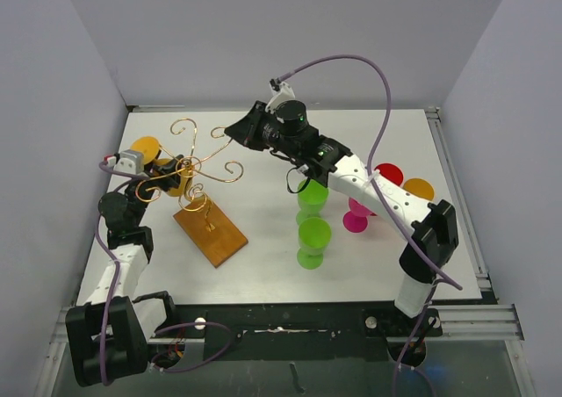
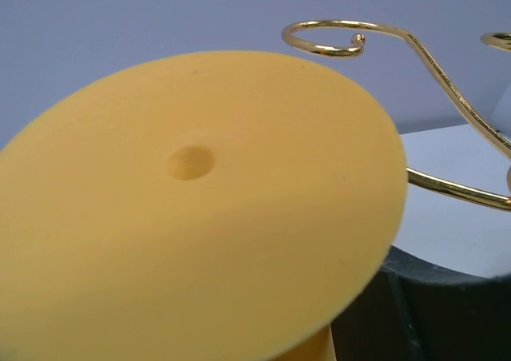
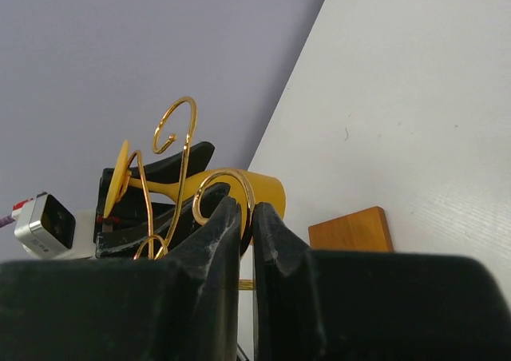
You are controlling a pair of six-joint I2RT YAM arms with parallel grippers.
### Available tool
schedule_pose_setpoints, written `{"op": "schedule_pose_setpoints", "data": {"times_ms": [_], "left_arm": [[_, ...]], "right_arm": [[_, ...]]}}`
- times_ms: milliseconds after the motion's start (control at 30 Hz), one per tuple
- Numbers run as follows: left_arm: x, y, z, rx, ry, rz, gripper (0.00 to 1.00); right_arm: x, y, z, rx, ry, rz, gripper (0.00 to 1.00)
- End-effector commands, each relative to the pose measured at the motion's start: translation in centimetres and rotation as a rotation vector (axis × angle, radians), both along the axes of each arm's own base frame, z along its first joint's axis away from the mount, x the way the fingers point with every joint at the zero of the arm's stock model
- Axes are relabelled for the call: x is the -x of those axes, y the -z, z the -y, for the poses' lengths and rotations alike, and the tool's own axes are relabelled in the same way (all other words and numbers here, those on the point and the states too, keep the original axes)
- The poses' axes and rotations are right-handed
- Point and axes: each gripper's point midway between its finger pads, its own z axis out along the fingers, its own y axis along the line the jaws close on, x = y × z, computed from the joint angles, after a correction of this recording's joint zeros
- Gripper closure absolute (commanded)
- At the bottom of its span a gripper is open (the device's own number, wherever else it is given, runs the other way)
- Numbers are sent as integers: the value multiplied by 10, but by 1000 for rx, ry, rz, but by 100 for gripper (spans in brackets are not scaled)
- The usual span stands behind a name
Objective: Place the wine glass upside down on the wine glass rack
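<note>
The yellow wine glass [image 1: 146,148] lies on its side in my left gripper [image 1: 171,179], whose black fingers [image 3: 172,158] sit above and below its bowl [image 3: 270,189]. Its round foot [image 2: 192,217] fills the left wrist view. The glass hangs among the gold curled arms of the wine glass rack [image 1: 200,162], above the rack's wooden base [image 1: 211,232]. My right gripper [image 1: 233,133] reaches in from the right and is shut on one gold wire curl [image 3: 239,177]; the wire passes between its fingertips [image 3: 247,209]. More rack wire [image 2: 447,81] shows beyond the foot.
Two green glasses [image 1: 312,195] [image 1: 313,239] stand upright mid-table under the right arm. A magenta glass [image 1: 356,218], a red one [image 1: 387,174] and an orange one [image 1: 419,188] stand at the right. Grey walls close in the table.
</note>
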Motion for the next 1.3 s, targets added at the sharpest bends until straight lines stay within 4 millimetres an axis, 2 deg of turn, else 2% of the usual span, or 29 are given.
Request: {"op": "schedule_pose_setpoints", "data": {"times_ms": [0,267,567,833,1067,1267], "left_arm": [[2,-12,18,-64,91,41,38],[3,-12,25,-67,145,31,38],[8,-16,50,-126,330,37,37],[4,-24,65,-138,470,57,38],[2,-24,67,-147,502,77,38],[8,-31,74,-153,581,105,38]], "right_arm": [[-8,-47,22,-89,126,125,100],[-12,-59,55,-100,276,156,100],[-16,-68,97,-121,462,160,100],[-18,-86,111,-112,518,194,100],[-20,-104,129,-105,589,239,100],[-22,-108,140,-94,638,259,100]]}}
